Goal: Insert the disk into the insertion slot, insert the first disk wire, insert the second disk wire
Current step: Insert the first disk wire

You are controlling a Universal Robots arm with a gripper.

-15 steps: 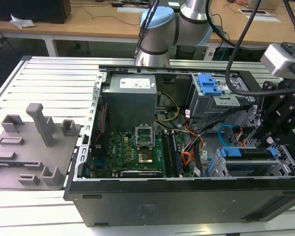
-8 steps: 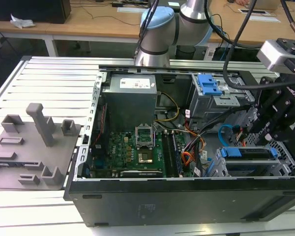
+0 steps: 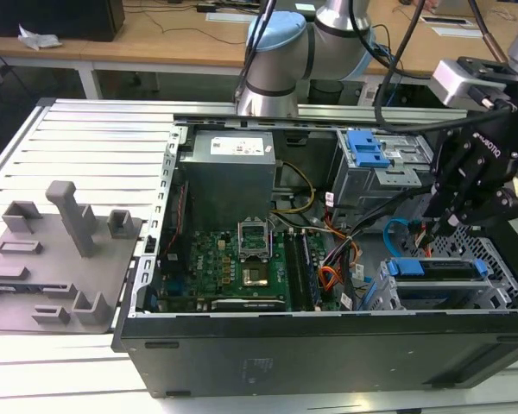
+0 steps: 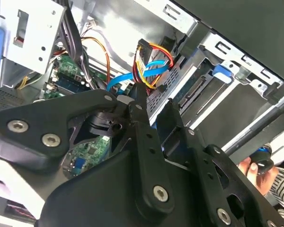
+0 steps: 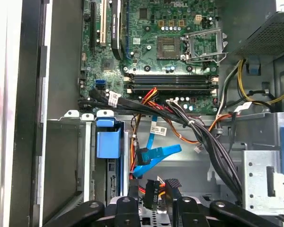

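The disk (image 3: 436,267) sits in the slot (image 3: 499,274), blue carrier edge up, at the exterior view's right of the open case (image 3: 328,345). The tool (image 3: 445,226) hangs just above it. In the first wrist view the orange-and-black bundle's dark plug (image 5: 151,189) lies right at the tool's tip; I cannot tell whether the tool is clamped on it or merely beside it. The light-blue wire (image 5: 163,152) loops near the plug, and its small dark connector (image 5: 143,155) appears loose. I judge that wire light and floppy, prone to kink. The stiff connector body is the place to hold it, squarely, since its contacts look fragile.
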